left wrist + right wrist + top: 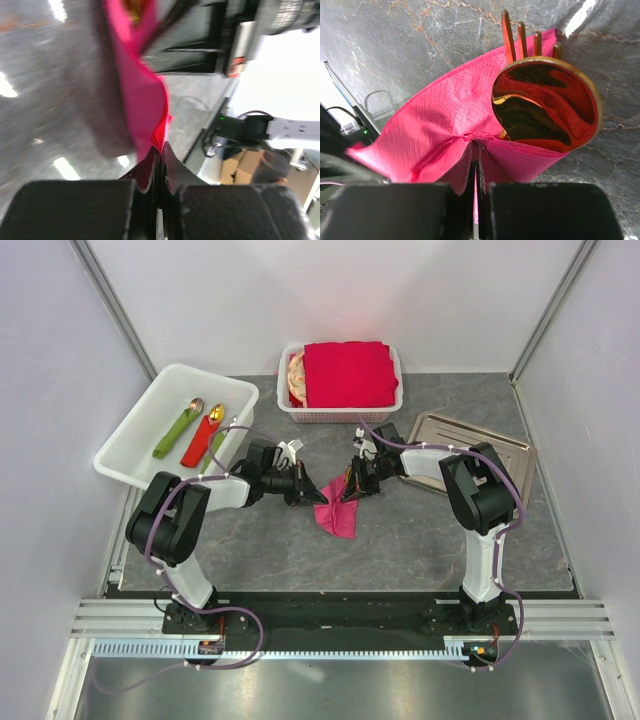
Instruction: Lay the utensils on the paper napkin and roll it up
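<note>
Between the two arms, mid-frame in the top view, the left claw [306,492] is pinched shut on an edge of the paper napkin [338,515]; its wrist view is blurry. The right claw [475,172] squeezes a fold too. The spoon [545,102] and fork [520,37] point up-frame, handles hidden, maybe wrapped. A white bin [150,410] and metal tray [470,440] sit well apart.

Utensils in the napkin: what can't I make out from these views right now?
- Right wrist: handles of the spoon and fork are hidden inside the paper napkin; piece count unclear.
- Top external: what lies in the napkin is too small to see and is covered by its folds, the left gripper and the right gripper.
- Left wrist: blurred; the napkin's upper part is cut off by the top edge, so its contents cannot be seen.
</note>
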